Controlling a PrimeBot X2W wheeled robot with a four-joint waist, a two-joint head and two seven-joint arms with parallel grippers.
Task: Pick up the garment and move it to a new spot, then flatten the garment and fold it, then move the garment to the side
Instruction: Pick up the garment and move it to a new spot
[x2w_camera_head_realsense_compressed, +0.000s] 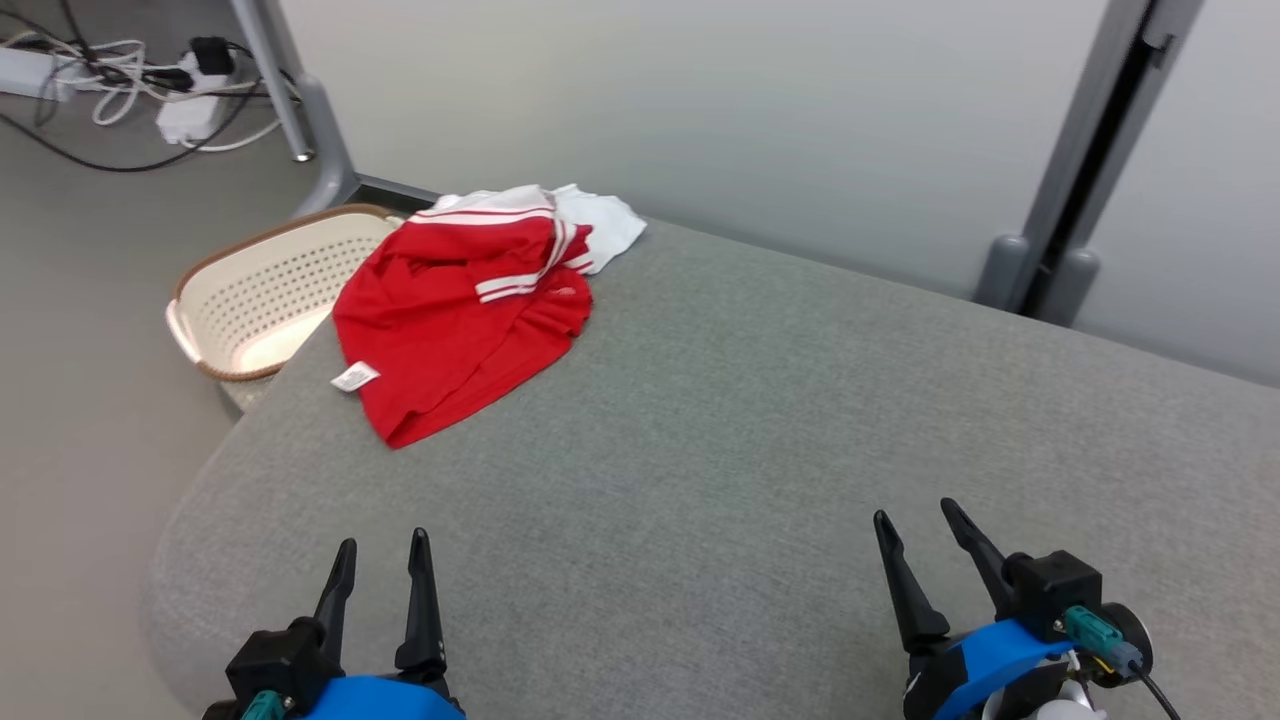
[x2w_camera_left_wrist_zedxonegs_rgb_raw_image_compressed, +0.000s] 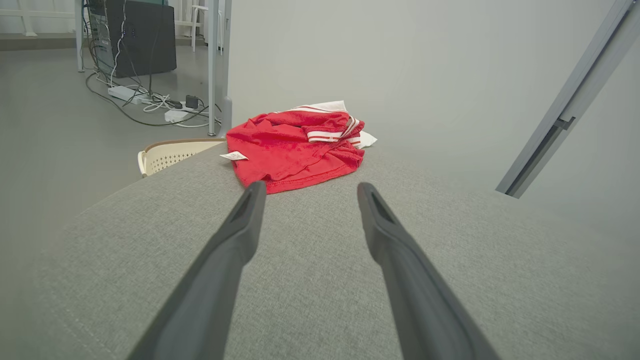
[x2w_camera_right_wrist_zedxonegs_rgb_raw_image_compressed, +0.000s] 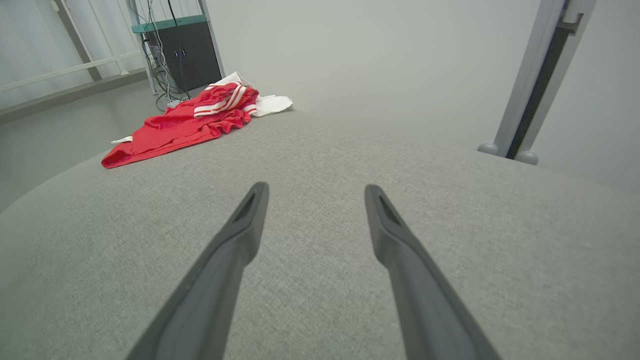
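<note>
**Head view:** The garment (x2w_camera_head_realsense_compressed: 455, 320), red with white-striped bands and a white part behind, lies crumpled at the far left corner of the grey table (x2w_camera_head_realsense_compressed: 750, 430). Its folds hide its shape. A white tag (x2w_camera_head_realsense_compressed: 354, 377) sticks out of it toward the table's left edge, with print too small to read. Beyond that edge stands a cream basket (x2w_camera_head_realsense_compressed: 270, 290), partly covered by the table and the garment. At the table's near edge the left gripper (x2w_camera_head_realsense_compressed: 382, 541) and the right gripper (x2w_camera_head_realsense_compressed: 912, 507) are cut off by the frame. Each has its fingers apart and holds nothing.

**Left wrist view:** The left gripper (x2w_camera_left_wrist_zedxonegs_rgb_raw_image_compressed: 310, 185) has its fingers spread above the table, with their bases out of frame. It points at the garment (x2w_camera_left_wrist_zedxonegs_rgb_raw_image_compressed: 295, 150) at the table's far end and is well apart from it. The tag (x2w_camera_left_wrist_zedxonegs_rgb_raw_image_compressed: 233, 156) shows faint marks that cannot be read. A sliver of the basket (x2w_camera_left_wrist_zedxonegs_rgb_raw_image_compressed: 172, 152) shows past the table's left edge.

**Right wrist view:** The right gripper (x2w_camera_right_wrist_zedxonegs_rgb_raw_image_compressed: 313, 186) is spread and empty over the table. The garment (x2w_camera_right_wrist_zedxonegs_rgb_raw_image_compressed: 185, 125) lies at the table's far left, and its tag (x2w_camera_right_wrist_zedxonegs_rgb_raw_image_compressed: 122, 140) is edge-on and illegible.
</note>
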